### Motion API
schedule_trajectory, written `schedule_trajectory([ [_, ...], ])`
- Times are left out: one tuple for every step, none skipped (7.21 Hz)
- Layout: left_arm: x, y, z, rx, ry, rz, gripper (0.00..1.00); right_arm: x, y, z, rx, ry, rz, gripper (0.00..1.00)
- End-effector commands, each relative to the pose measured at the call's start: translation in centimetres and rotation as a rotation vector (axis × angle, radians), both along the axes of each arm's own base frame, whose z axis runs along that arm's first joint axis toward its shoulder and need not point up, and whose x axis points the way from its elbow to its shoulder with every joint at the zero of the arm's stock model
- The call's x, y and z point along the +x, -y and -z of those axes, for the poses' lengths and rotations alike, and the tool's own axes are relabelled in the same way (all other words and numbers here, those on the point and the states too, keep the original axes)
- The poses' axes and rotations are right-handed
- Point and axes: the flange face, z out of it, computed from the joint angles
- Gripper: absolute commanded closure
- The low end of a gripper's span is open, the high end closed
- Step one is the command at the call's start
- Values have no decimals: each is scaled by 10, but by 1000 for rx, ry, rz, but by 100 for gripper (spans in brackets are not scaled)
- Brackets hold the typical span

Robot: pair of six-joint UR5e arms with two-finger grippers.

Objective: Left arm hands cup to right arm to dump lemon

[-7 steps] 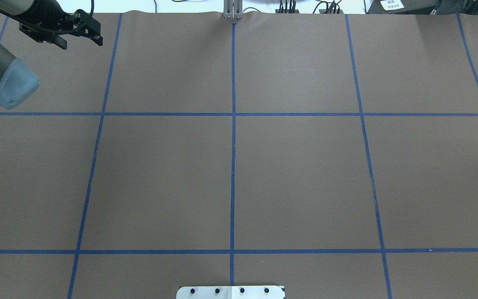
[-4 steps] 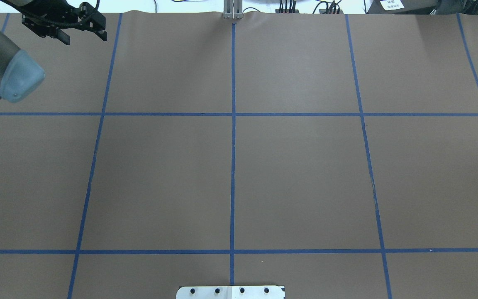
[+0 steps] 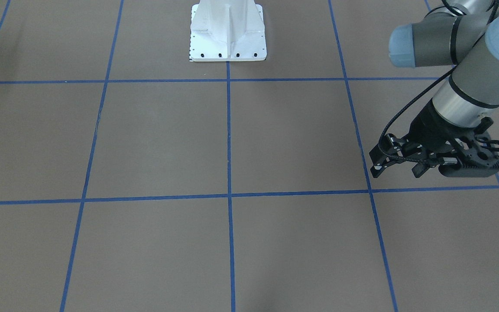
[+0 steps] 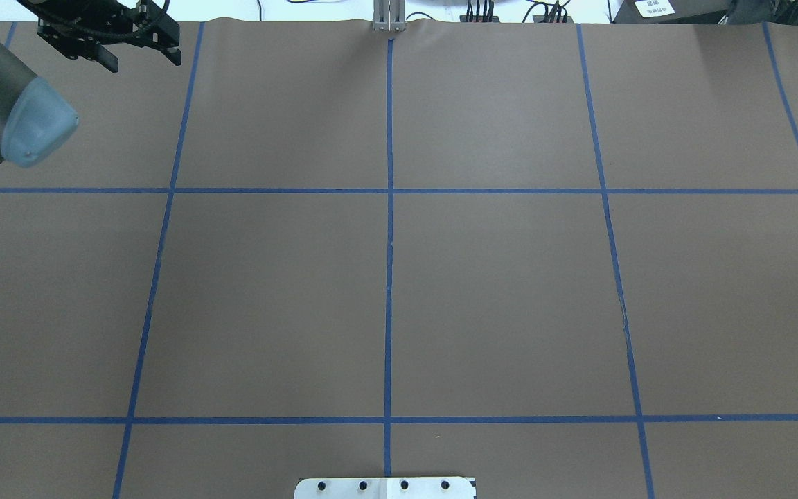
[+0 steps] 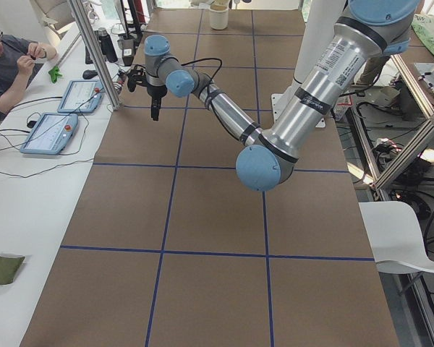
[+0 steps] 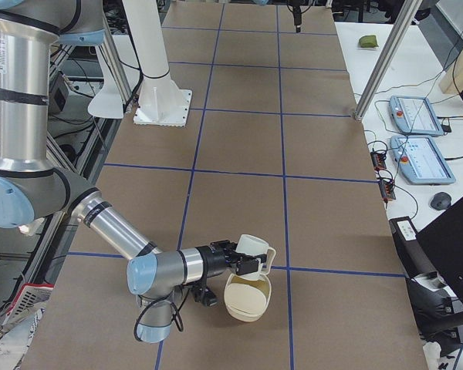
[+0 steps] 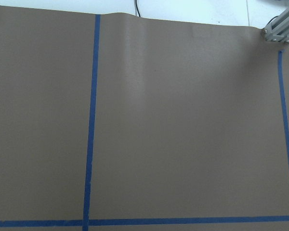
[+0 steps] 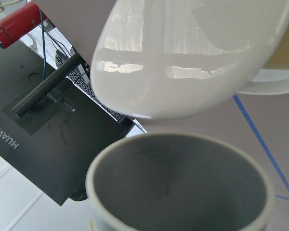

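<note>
The cream cup [image 6: 252, 248] is held off the table at the near end in the exterior right view, at the tip of my right gripper [image 6: 245, 262]. That gripper's fingers are shut on the cup. In the right wrist view the cup's grey inside [image 8: 178, 187] fills the lower half, with nothing visible in it. The lemon is out of view. My left gripper [image 4: 141, 59] [image 3: 397, 170] hangs open and empty over the table's far left corner.
A cream bowl-like vessel [image 6: 247, 299] [image 8: 183, 62] sits right below the cup. The robot's white base [image 3: 228, 32] stands at the middle of a table edge. A post [image 6: 374, 73], tablets and a laptop [image 6: 447, 254] line the operators' side, where a person [image 5: 7, 61] sits.
In the overhead view my left gripper has moved up towards the table's far edge and slightly right, still open.
</note>
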Motion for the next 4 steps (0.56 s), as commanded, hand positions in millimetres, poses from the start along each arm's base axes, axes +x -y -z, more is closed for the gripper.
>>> schedule_trajectory([
  [1, 0, -1, 0, 4, 2, 0, 0, 3, 3, -13, 30, 12, 87],
  [-1, 0, 0, 2, 3, 3, 0, 0, 3, 4, -6, 25, 15, 87],
  [1, 0, 0, 1, 3, 2, 0, 0, 4, 9, 14, 15, 19, 87],
  [1, 0, 1, 2, 3, 2, 0, -1, 2, 10, 68, -58, 34, 88],
])
